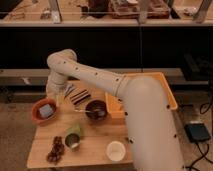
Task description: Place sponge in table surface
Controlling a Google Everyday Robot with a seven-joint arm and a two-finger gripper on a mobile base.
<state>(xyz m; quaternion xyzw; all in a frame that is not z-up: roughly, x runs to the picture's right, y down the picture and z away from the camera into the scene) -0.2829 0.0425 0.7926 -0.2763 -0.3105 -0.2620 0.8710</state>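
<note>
The sponge (pixel 46 111), a small grey-blue block, lies inside the orange bowl (pixel 36 116) at the left end of the table surface (pixel 95 131). My gripper (pixel 55 98) hangs from the bent white arm just above the bowl's right rim, up and to the right of the sponge. It looks open, with nothing between its fingers. The arm reaches in from the lower right and crosses over the table's right half.
A dark bowl (pixel 96 110) sits mid-table, with striped dark items (pixel 78 95) behind it. A yellow bin (pixel 152 92) stands on the right, partly behind the arm. Near the front edge are a green can (pixel 74 138), a dark cluster (pixel 56 149) and a white cup (pixel 116 150).
</note>
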